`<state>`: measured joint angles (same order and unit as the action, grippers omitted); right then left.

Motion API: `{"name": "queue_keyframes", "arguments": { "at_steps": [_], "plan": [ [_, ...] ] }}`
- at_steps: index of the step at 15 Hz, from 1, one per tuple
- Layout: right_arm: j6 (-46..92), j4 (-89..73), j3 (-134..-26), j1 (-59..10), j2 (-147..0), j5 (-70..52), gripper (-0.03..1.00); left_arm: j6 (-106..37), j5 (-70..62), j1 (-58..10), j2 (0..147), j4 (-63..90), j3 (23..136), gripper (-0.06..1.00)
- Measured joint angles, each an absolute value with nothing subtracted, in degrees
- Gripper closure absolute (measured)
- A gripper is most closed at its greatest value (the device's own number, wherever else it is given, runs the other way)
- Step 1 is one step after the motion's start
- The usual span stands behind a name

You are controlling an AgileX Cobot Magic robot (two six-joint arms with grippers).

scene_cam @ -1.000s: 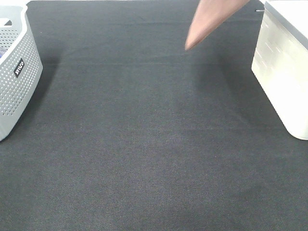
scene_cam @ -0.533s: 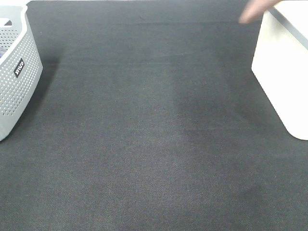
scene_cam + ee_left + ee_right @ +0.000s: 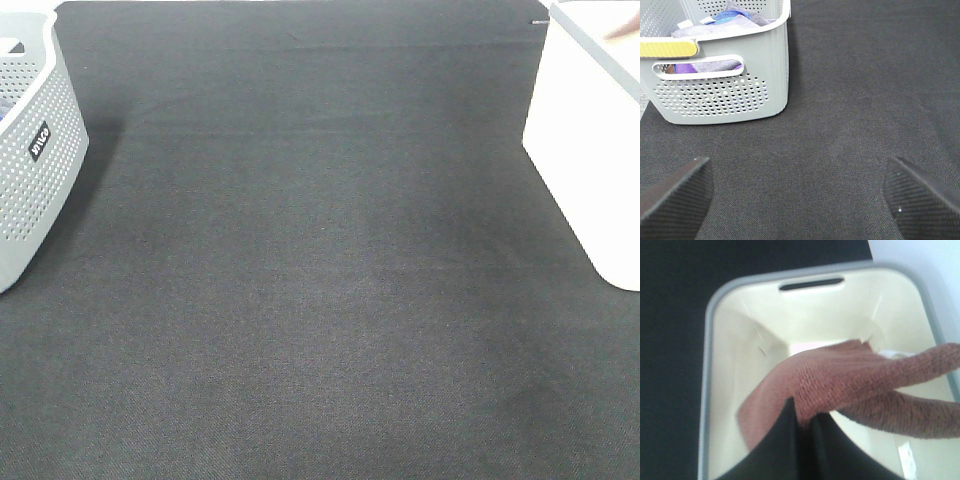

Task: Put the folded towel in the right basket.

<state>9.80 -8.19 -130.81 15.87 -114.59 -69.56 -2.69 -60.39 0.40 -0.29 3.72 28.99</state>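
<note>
Drooping soft and light, the folded towel (image 3: 840, 382) hangs over the open right basket (image 3: 711, 365), pinched at a bunched fold by the right gripper (image 3: 802, 422); terry should hold well there. The left gripper (image 3: 800, 195) stands spread and empty near the grey perforated basket (image 3: 725, 97).

The folded towel (image 3: 840, 385) is reddish-brown, nubbly terry — the right basket (image 3: 740, 340) creamy white, pale grey at the rim. Tabletop (image 3: 320, 300) charcoal black, finely woven. Perforated basket (image 3: 30, 200) — light grey, dotted all over, black label (image 3: 38, 141).

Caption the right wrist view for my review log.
Right tool holds the folded towel over the open white right basket.
</note>
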Motion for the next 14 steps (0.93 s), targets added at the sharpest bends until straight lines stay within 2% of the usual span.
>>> {"name": "queue_keyframes", "arguments": {
  "at_steps": [3,4,5,8,9,11,14],
  "plan": [
    [9.34,-7.56,-126.11,15.93,-117.80,-69.96,0.94,-2.69,-60.39,0.40,-0.29,3.72,28.99,0.07],
    [7.96,-6.53,-125.94,15.93,-119.00,-69.96,0.88,-2.69,-60.39,0.40,-0.29,3.72,28.99,0.07],
    [6.42,-5.27,-125.94,15.93,-119.98,-69.96,0.79,-2.69,-60.39,0.40,-0.29,3.72,28.99,0.07],
    [3.15,-3.67,-125.94,15.93,-120.66,-69.90,0.41,-2.69,-60.39,0.40,-0.29,3.72,28.99,0.07],
    [2.58,-4.07,-125.94,15.93,-120.49,-69.90,0.33,-2.69,-60.39,0.40,-0.29,3.72,28.99,0.07],
    [2.41,-9.40,-125.94,15.93,-119.58,-69.90,0.28,-2.69,-60.39,0.40,-0.29,3.72,28.99,0.07],
    [2.52,-13.98,-125.94,15.18,-116.77,-69.90,0.27,-2.69,-60.39,0.40,-0.29,3.72,28.99,0.07]
  ]
}}
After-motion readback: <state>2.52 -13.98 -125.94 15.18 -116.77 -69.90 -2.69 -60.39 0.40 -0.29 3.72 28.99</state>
